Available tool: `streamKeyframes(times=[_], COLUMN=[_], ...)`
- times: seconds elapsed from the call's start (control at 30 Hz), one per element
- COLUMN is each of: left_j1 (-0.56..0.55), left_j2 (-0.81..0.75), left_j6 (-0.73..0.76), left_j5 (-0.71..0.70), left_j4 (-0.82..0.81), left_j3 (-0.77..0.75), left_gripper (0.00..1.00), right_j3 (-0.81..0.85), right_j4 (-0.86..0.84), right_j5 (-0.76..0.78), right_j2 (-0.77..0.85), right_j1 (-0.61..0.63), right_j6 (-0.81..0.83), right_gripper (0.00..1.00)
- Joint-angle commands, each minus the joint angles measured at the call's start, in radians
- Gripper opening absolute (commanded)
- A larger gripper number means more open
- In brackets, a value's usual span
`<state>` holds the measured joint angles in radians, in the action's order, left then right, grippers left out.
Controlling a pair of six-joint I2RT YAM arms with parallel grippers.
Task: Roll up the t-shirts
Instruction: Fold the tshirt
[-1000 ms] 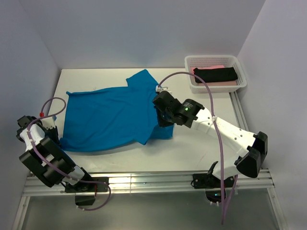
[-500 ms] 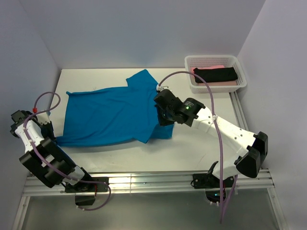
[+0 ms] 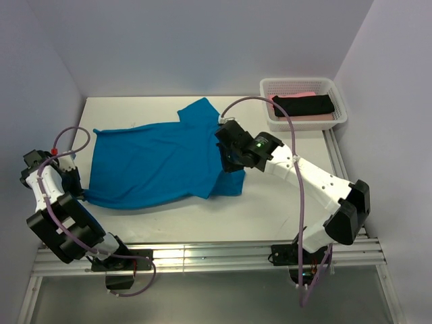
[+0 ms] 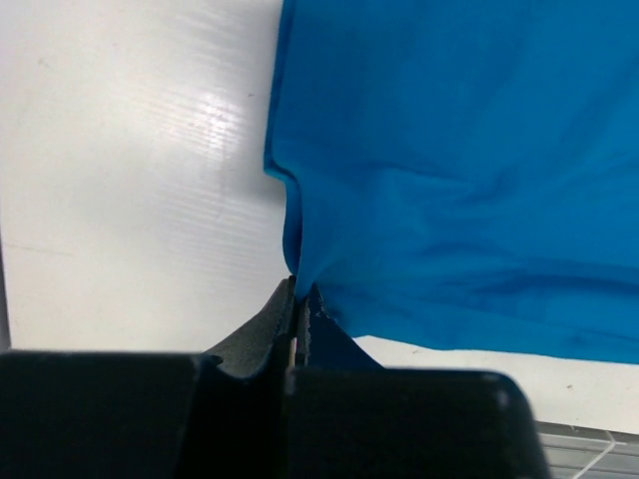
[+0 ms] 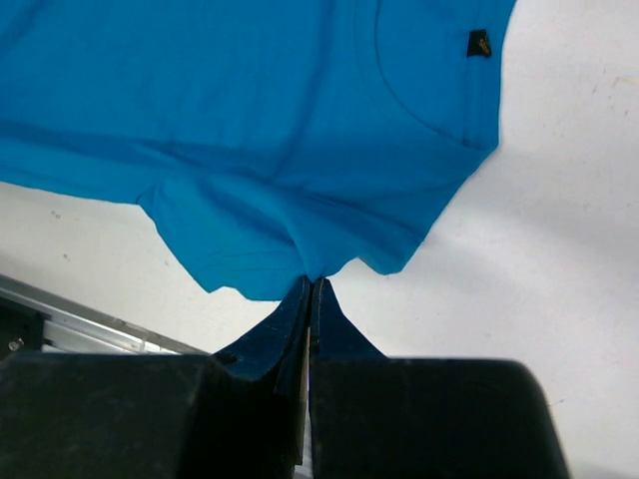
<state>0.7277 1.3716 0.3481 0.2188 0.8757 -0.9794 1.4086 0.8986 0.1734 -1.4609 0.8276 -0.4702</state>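
Observation:
A bright blue t-shirt [image 3: 158, 162] lies spread on the white table [image 3: 270, 196], its collar end to the right. My left gripper [image 3: 79, 196] is shut on the shirt's hem corner [image 4: 300, 269] at the near left. My right gripper [image 3: 226, 162] is shut on the shirt's edge near the shoulder [image 5: 315, 269], beside the neck opening with its small tag [image 5: 479, 43]. The cloth rises in a small peak at both pinches. A black t-shirt [image 3: 304, 105] and a pink one [image 3: 295, 95] lie folded in the basket.
The white mesh basket [image 3: 303, 84] stands at the back right corner of the table. Grey walls close in the left, back and right. A metal rail [image 3: 202, 253] runs along the near edge, with both arm bases on it.
The left gripper has shifted slightly with the hem corner, up and toward the back. The right arm has moved a little toward the back, still holding the shirt's edge.

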Motion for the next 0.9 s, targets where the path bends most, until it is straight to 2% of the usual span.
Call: streamKeyframes(times=[0.0, 0.87], left_j1=[-0.017, -0.059], left_j2=[0.014, 0.182], left_j6=[-0.046, -0.184], left_j5=[-0.002, -0.024], left_j4=[-0.032, -0.072], left_j3=[-0.031, -0.137], left_gripper=[0.0, 0.0], right_j3=[0.088, 0.314], right_j4=[-0.021, 0.025], right_j5=[0.008, -0.064], right_j2=[-0.027, -0.228], right_j1=[-0.015, -0.137], right_j6=[0.041, 0.153], right_gripper=[0.0, 0.0])
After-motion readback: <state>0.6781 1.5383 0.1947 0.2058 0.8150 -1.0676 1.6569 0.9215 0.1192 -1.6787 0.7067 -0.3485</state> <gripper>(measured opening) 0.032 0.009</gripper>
